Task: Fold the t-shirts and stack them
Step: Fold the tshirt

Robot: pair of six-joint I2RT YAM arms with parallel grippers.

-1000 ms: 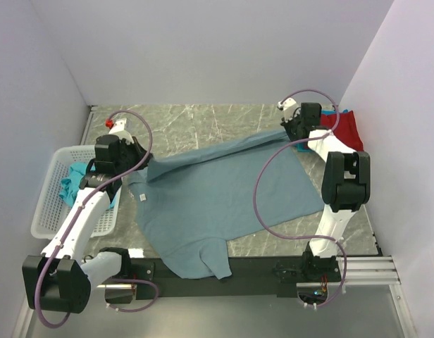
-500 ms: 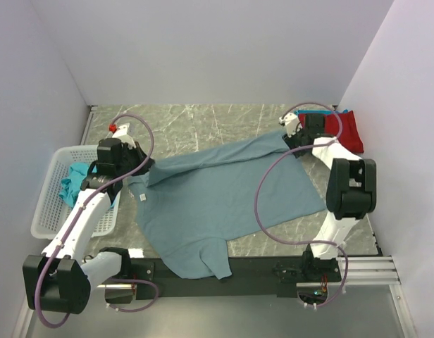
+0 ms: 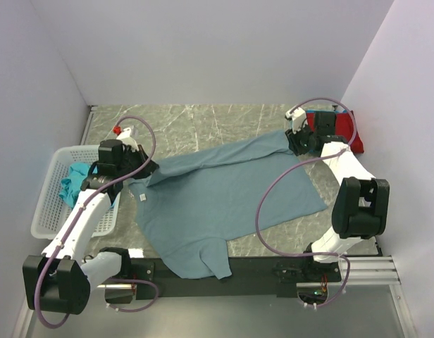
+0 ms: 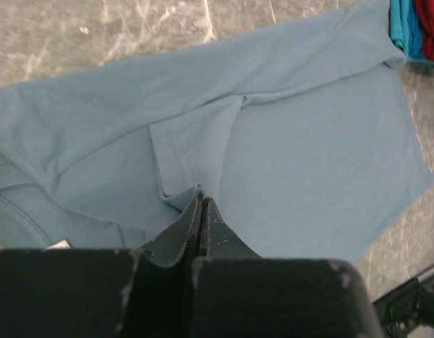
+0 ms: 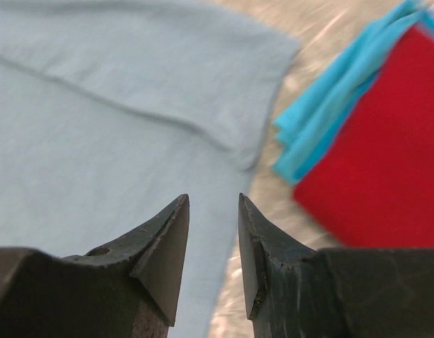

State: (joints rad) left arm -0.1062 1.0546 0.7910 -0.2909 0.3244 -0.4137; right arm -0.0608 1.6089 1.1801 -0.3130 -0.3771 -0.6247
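On the worktop (image 3: 203, 123), 1 blue-grey t-shirt (image 3: 224, 197) lies spread between 2 arms.
The white basket (image 3: 48, 218) at the left edge holds a crumpled teal t-shirt (image 3: 72, 182). A red t-shirt (image 5: 372, 155) stacked with teal ones (image 5: 330, 120) fills the far right corner. The left pincer (image 4: 201, 204) is clamped on blue-grey fabric; the right pincer (image 5: 212, 197) stands apart above its far corner.
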